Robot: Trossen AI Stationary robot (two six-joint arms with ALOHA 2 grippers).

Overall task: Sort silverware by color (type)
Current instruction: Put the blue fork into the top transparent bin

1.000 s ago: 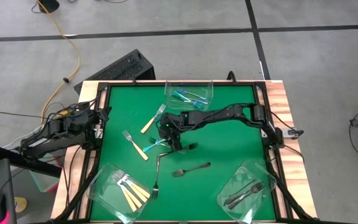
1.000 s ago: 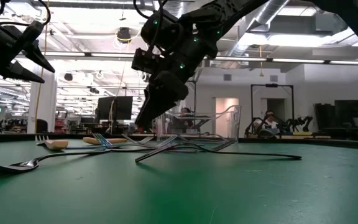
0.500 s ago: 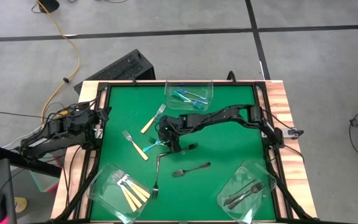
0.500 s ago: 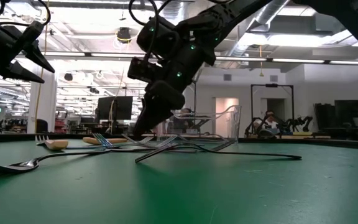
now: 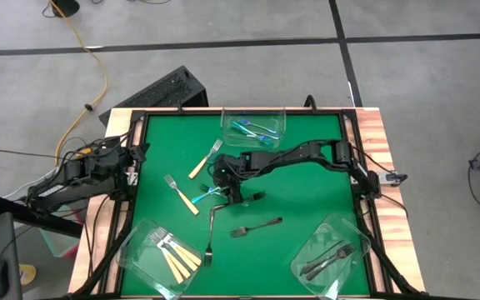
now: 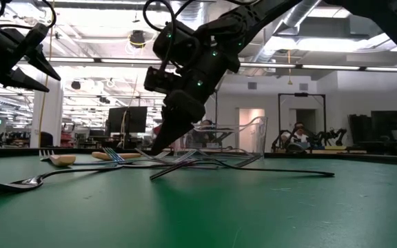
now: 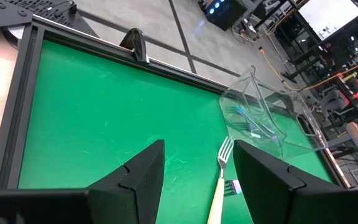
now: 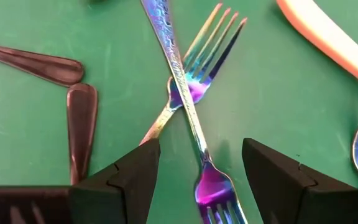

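Right hand [image 8: 194,171] lower than before, open over seemingly crossed blue forks [image 8: 188,93]

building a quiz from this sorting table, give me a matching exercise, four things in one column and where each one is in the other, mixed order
Things
1. right gripper
2. left gripper
3. tub of blue-handled forks
4. tub of cream-handled forks

Places
A. far edge of the green mat, middle
B. open, low over two crossed iridescent forks mid-mat
C. near left corner of the mat
D. open, raised at the mat's left edge

Pairs: 1-B, 2-D, 3-A, 4-C
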